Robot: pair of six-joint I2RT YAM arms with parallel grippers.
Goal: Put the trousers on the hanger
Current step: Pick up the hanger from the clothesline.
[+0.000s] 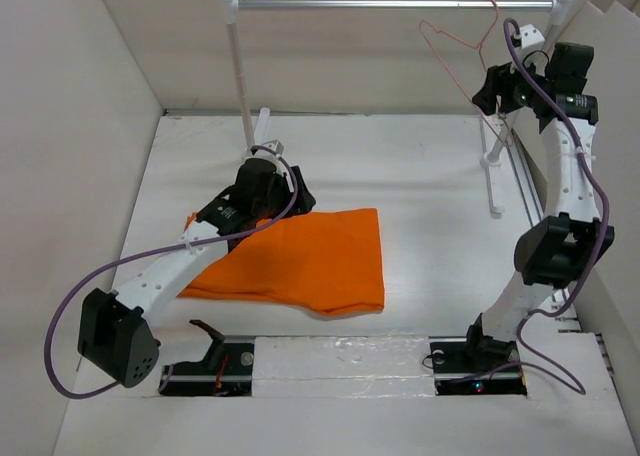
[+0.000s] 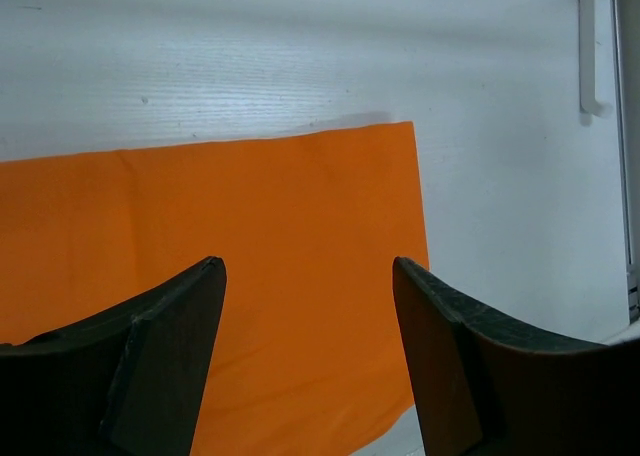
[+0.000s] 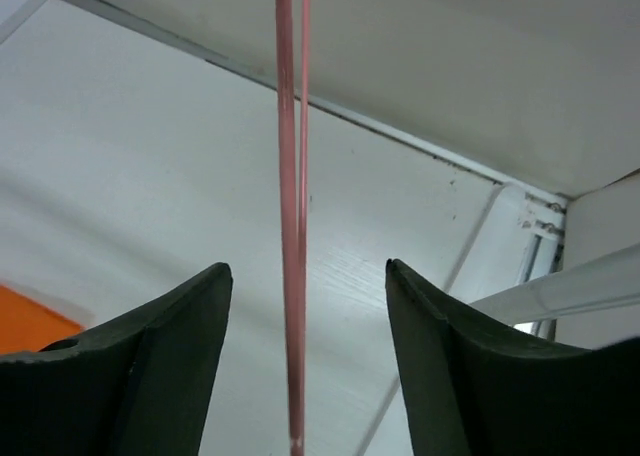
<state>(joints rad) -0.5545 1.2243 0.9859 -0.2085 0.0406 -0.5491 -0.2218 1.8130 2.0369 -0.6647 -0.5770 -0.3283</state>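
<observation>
The trousers (image 1: 300,261) lie flat on the table (image 1: 420,176), left of centre and near my two bases, with the rail (image 1: 400,5) standing across the back on its posts. My left gripper (image 2: 310,266) hangs over the far middle part of the trousers, fingers apart above the cloth, and the trousers' right edge runs just right of them. The hanger (image 1: 455,38) hangs by its hook from the right end of the rail, and my right gripper (image 3: 308,271) is raised beside it at the back right, with the hanger's wire running down between my spread fingers and touching neither.
</observation>
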